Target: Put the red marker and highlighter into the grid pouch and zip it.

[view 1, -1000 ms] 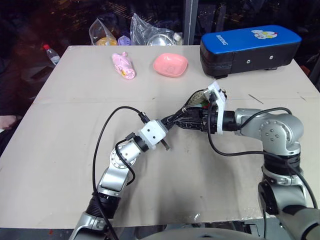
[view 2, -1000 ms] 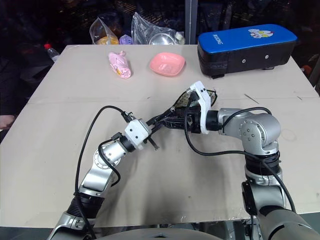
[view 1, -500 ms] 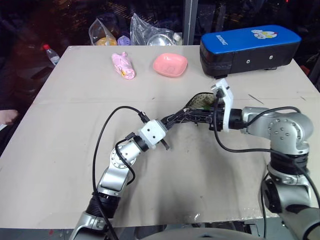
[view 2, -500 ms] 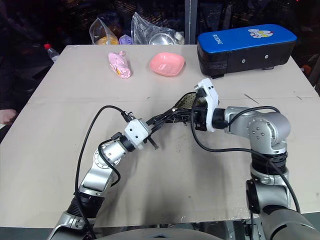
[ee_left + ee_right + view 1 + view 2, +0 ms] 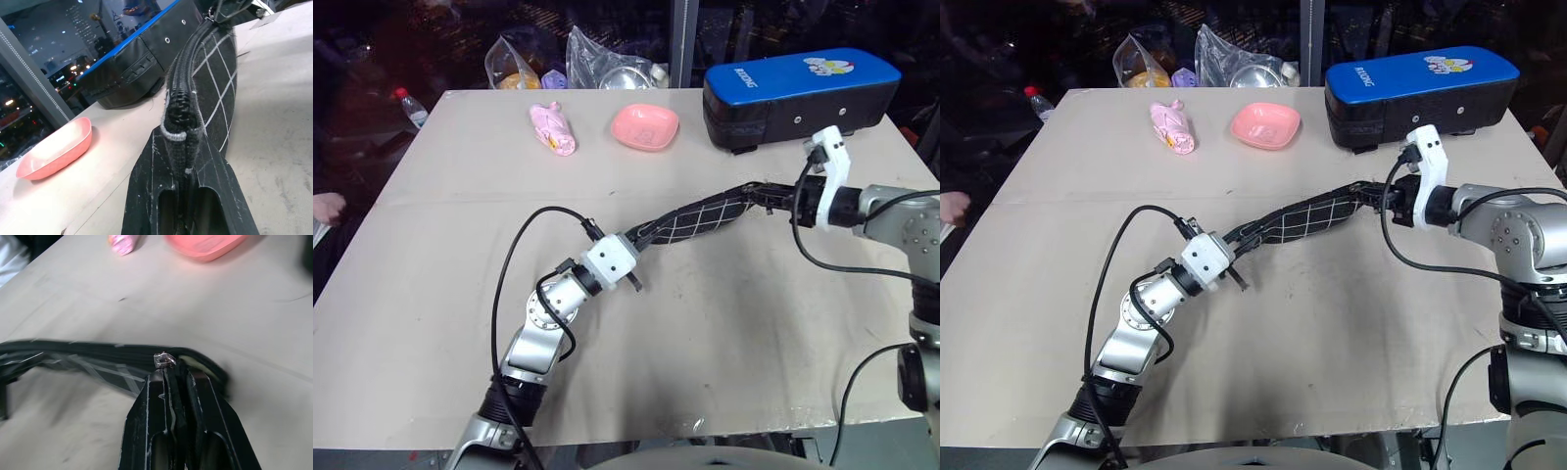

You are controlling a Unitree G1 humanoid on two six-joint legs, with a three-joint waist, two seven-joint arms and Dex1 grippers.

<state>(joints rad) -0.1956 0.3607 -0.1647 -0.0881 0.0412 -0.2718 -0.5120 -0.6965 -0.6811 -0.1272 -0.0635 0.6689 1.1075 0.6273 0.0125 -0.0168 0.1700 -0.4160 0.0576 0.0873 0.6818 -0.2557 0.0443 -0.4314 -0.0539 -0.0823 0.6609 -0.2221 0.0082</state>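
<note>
Beige desk (image 5: 431, 294) against dark windows — grid pouch (image 5: 705, 217) stretched above it, left end effector (image 5: 641, 238) and right end effector (image 5: 781, 198) each clamped shut on one end.

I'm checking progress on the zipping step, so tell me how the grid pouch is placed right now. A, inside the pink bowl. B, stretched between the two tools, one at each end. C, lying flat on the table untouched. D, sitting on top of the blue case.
B: the grid pouch spans between the left tool, clamped on one end, and the right tool, shut at the zipper end.
</note>
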